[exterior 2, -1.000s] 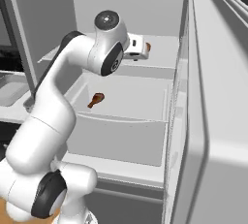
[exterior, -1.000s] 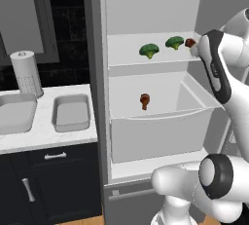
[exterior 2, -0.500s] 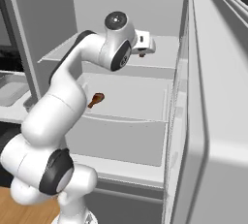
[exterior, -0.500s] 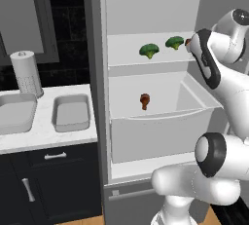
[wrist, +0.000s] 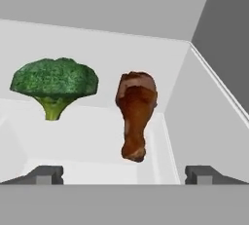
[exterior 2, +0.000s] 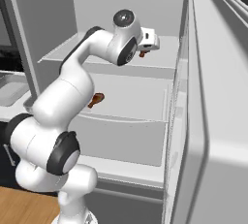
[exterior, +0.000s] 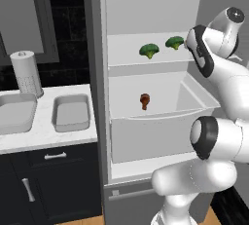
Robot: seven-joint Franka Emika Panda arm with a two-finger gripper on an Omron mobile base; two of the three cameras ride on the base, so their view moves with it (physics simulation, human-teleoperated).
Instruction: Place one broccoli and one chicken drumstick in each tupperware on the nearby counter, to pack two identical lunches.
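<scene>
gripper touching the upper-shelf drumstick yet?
Apart. In the hand view both fingertips sit wide at the bottom edge, and the drumstick stands beyond them beside a broccoli, with bare shelf between.

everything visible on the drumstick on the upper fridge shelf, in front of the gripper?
The chicken drumstick is reddish-brown, looks glossy, bulbous end toward the back wall, narrow end pointing at the camera. It lies on the white upper fridge shelf, right of a broccoli and apart from it, near the right wall. The open gripper is short of it, not touching.

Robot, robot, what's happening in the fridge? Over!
Gripper open, empty, facing drumstick on upper shelf. Broccoli beside it. Both tupperware empty. Path looks clear.
</scene>
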